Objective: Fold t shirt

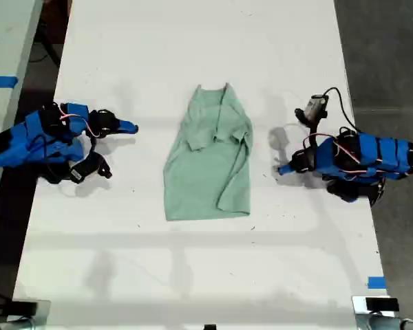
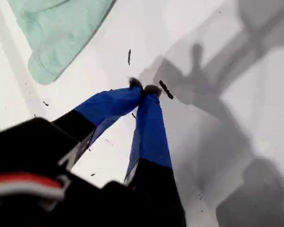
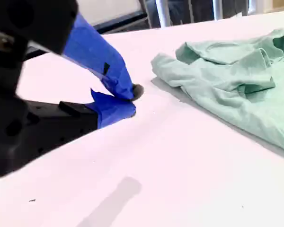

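- The first gripper [image 2: 144, 90], which is the one at the exterior view's right [image 1: 283, 168], is clenched, its blue tips meeting with nothing between them.
- The second gripper [image 3: 131, 98], at the exterior view's left [image 1: 131, 127], is also clenched and empty.
- The t shirt [image 1: 210, 161] lies on the white table [image 1: 193, 275] between the two grippers, partly folded and wrinkled.
- It is ahead of each gripper's tips and touches neither.
- One rounded corner of it [image 2: 61, 28] is ahead of the first gripper and off to one side.
- Its bunched folds [image 3: 227, 80] lie near the second gripper's tips.
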Robot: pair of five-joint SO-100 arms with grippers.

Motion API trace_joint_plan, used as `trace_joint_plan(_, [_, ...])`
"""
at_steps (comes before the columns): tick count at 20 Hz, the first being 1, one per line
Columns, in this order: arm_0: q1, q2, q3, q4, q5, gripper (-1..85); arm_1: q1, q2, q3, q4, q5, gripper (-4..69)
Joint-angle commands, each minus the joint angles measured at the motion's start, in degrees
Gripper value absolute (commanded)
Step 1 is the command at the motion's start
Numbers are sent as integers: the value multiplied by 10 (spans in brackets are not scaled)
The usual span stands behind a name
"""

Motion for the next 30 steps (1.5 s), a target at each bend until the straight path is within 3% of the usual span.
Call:
trace_joint_plan(1, [-15,-28,12,-7,-51,-2,2,5,33,-18,-6,16])
trace_joint_plan(4, [11,-88,-45,-7,-129,-3,4,5,33,-18,-8,16])
trace_joint_plan(7, [63,-388,-202,-25,-201,-3,5,5,33,-18,-9,16])
trace_joint_plan(12, [183,-870,-514,-68,-231,1,5,5,33,-18,-10,16])
trace_joint_plan(13, [207,-933,-572,-70,-228,26,5,5,33,-18,-11,16])
trace_joint_plan(14, [231,-984,-627,-62,-231,161,4,5,33,-18,-11,16])
trace_joint_plan(16, [273,-1048,-709,-44,-215,208,1,5,33,-18,-11,18])
trace_joint_plan(22, [357,-1071,-748,-36,-300,209,0,5,33,-18,-12,19])
trace_joint_plan(25, [353,-1099,-744,-16,-340,209,0,5,33,-18,-11,19])
trace_joint_plan(30, [343,-1235,-820,-31,-335,210,0,5,33,-18,-11,19])
